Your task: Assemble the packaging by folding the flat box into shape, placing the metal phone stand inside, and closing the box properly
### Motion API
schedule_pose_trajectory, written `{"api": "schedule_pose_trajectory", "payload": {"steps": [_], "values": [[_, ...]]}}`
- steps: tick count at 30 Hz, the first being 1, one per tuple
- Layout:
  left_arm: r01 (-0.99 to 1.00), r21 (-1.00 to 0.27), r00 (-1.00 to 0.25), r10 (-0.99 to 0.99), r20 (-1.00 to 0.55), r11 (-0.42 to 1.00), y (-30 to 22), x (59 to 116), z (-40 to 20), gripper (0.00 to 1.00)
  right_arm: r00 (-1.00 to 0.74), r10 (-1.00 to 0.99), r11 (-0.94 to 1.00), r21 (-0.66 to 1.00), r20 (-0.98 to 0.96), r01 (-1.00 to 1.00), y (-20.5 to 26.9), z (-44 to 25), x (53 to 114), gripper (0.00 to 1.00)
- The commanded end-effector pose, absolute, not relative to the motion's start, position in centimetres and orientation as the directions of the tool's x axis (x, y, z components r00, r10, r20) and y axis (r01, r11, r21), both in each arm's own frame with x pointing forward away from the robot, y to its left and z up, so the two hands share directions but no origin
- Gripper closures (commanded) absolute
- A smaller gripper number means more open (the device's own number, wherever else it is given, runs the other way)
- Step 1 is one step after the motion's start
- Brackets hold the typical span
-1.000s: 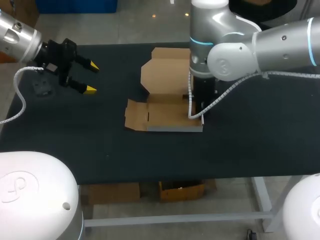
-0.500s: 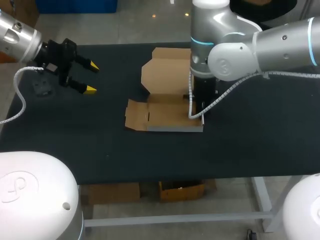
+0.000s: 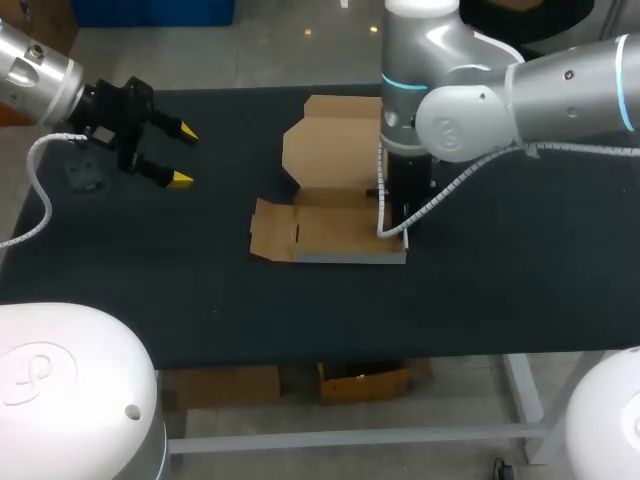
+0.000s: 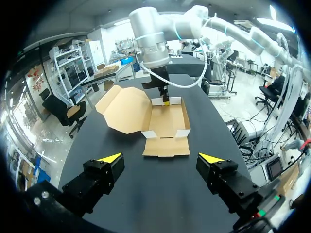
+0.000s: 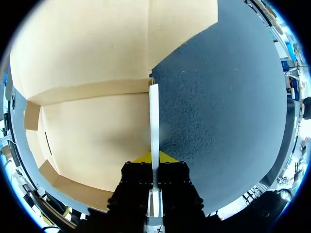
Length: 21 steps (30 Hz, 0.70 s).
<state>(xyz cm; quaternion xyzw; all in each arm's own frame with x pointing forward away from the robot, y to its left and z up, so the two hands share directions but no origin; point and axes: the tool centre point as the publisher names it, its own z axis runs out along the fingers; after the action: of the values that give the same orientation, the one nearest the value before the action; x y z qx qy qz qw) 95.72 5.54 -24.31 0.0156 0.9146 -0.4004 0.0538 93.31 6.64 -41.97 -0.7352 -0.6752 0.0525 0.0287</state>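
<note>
Table; box wall across right hand

Open ground: bare table ahead of the spread-fingered left gripper as far as the box; obstructions: its raised lid at one side, and the right arm standing over the far wall, right gripper pinching that wall from both sides.

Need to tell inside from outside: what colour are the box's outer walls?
White; the box is tan inside. Clearest in the left wrist view.
</note>
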Motion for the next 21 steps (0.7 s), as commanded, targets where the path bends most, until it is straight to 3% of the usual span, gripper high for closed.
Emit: {"api": "schedule_pose_trajectory", "payload": {"steps": [1, 11, 21], "values": [[0.028, -0.723, -0.994, -0.059, -0.095, 0.691, 5.4, 95.7, -24.2, 0.00, 0.082, 0.996, -0.086, -0.115, -0.038, 0.990, 6.6, -41.9, 93.3, 1.00], [-0.351, -0.646, -0.887, -0.462, -0.004, 0.678, 4.9, 92.8, -24.7, 0.00, 0.082, 0.996, -0.086, -0.115, -0.038, 0.990, 6.6, -41.9, 93.3, 1.00], [-0.581, -0.599, -0.748, -0.651, 0.127, 0.551, 4.1, 91.9, -27.4, 0.00, 0.082, 0.996, -0.086, -0.115, -0.038, 0.990, 6.6, -41.9, 93.3, 1.00]]}}
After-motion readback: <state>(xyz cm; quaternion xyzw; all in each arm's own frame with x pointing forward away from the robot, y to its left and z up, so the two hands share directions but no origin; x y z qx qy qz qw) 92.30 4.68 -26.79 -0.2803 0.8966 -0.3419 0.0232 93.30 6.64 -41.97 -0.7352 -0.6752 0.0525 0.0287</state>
